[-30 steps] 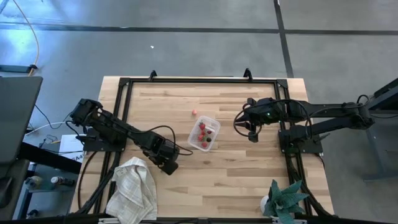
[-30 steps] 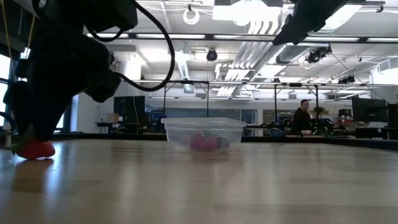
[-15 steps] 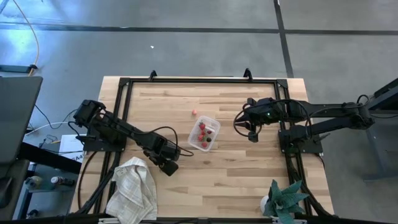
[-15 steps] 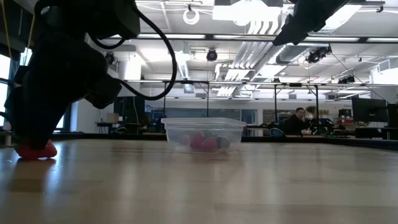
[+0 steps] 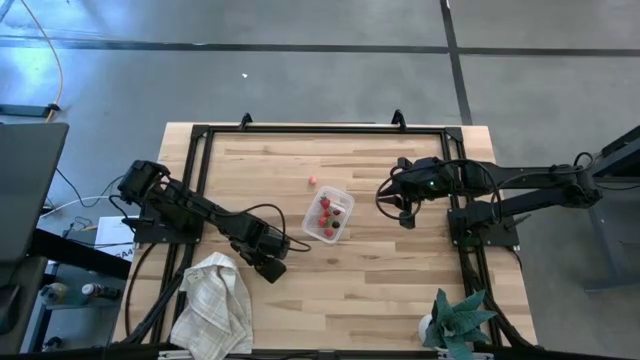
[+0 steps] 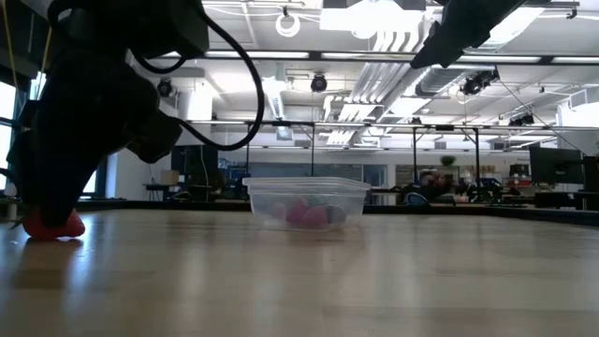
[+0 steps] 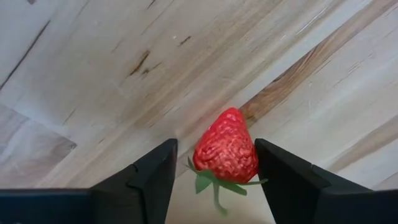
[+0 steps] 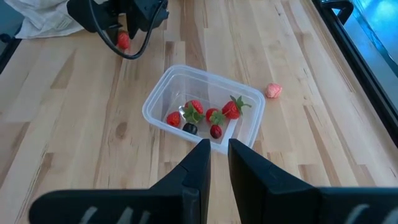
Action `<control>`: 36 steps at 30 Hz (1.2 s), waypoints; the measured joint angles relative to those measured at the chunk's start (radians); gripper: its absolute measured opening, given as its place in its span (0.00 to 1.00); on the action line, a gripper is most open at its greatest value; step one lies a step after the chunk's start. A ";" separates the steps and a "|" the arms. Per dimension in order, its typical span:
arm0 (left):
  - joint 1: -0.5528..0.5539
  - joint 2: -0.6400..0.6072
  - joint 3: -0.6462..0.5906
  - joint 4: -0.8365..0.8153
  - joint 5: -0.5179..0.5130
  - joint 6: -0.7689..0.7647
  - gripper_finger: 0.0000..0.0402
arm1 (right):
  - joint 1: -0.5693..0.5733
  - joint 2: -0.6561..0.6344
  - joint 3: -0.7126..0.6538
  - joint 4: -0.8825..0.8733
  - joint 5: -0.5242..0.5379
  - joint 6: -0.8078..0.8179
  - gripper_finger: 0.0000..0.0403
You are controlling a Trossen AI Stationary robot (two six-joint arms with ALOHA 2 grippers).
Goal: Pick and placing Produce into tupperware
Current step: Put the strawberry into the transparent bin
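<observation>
Item: wooden table [image 5: 380, 280] with 2 arms.

Left gripper [image 7: 214, 171]: low to the table near the towel [image 5: 215, 300], claw wide, fingers [image 7: 152, 177] either side of 1 strawberry [image 7: 225, 149] lying on the wood, not yet pinched. The low view showed the same berry as a red lump under the arm.

Right gripper [image 8: 214, 162]: claw narrow, holding nothing, waiting above the table beside the container [image 8: 202, 109].

Container: mid-table, already holding several red berries and 1 dark piece. 1 pink piece [image 8: 273, 91] lay loose just beside it.

Step judged in hand: picking. Next move called for closing on the strawberry, lifting, and carrying it to the container.
</observation>
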 joint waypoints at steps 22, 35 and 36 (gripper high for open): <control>0.002 0.008 0.077 -0.002 -0.078 0.108 0.37 | 0.000 0.000 0.000 0.000 0.000 0.000 0.12; 0.001 0.005 0.238 -0.019 -0.252 0.257 0.37 | 0.000 0.000 0.000 0.000 0.000 0.000 0.12; 0.003 0.005 0.256 -0.021 -0.275 0.280 0.37 | 0.000 0.000 0.000 0.000 0.000 0.000 0.12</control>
